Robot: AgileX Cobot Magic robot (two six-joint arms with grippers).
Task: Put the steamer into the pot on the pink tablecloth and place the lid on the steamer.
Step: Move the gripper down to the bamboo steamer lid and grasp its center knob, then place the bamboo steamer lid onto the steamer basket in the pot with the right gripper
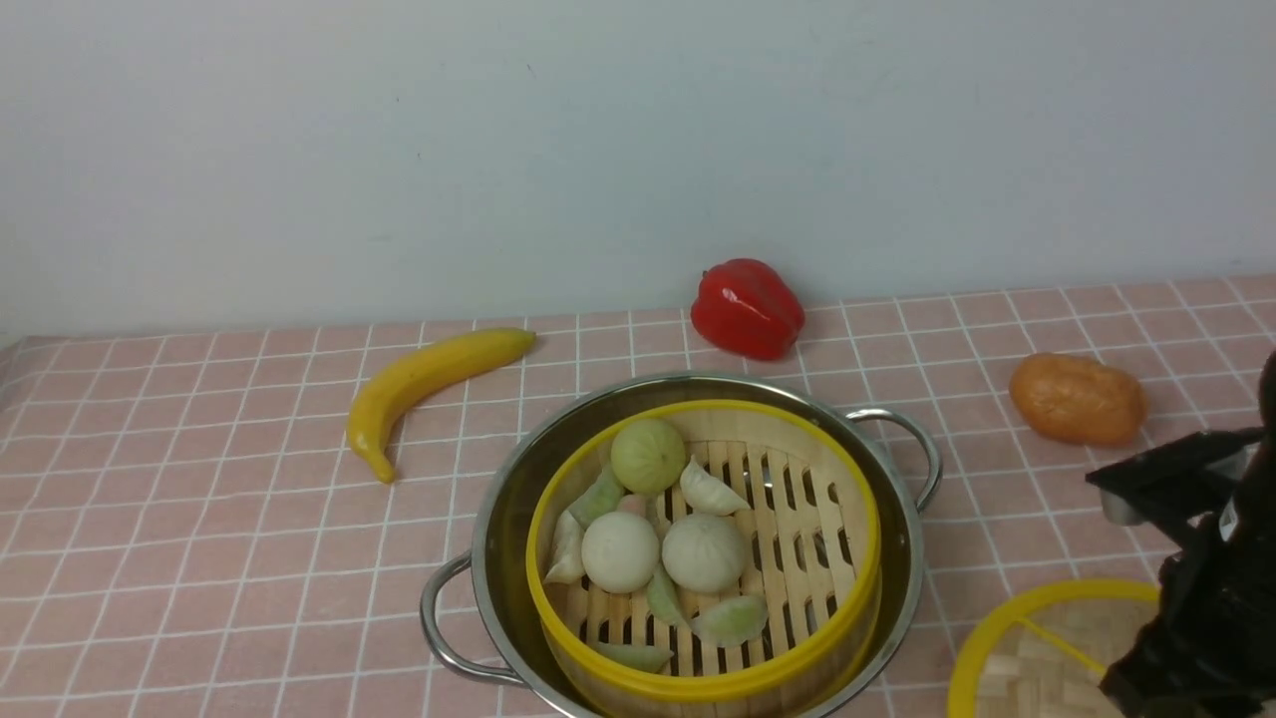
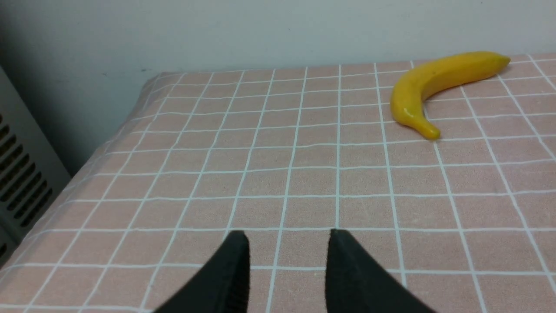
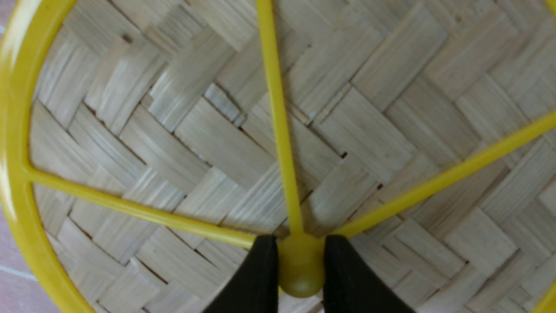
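Plain pale wall [image 1: 598,150] at rear; work surface is the pink tablecloth [image 1: 199,558], white grid.

**Status**
- Step 1, done: the steamer [image 1: 788,529] sits inside the pot [image 1: 503,529], open side up, buns and dumplings on the slatted floor. Seated off-centre: the gap to the pot wall is wider on the robot's left.
- Step 2, not done: the lid [image 1: 1037,648] lies flat on the cloth to the right of the pot, apart from it, at the near edge of the front view. Part is cut off by the frame, part is hidden by the R arm.

**Grippers**
- Right gripper [image 3: 299,243]: over lid centre, jaws narrow, one black finger against each side of the yellow hub [image 3: 300,274]. Judged as a pinch on the hub; lid not yet raised.
- Left gripper [image 2: 287,237]: jaws wide, nothing between, over bare cloth well clear of the pot.

**Orientation**
- Lid: round, so no long axis. Spoked face up, hub axis approx. vertical.
- Steamer: round, mouth up, approx. level.
- Pot: handle line runs diagonally, near-left to far-right.

**Remaining (est.)**: lift lid, carry left over the steamer, keep level, centre on the yellow rim, release.

Non-task items: banana [image 1: 419,384], red pepper [image 1: 748,307], orange-brown lump [image 1: 1077,399].
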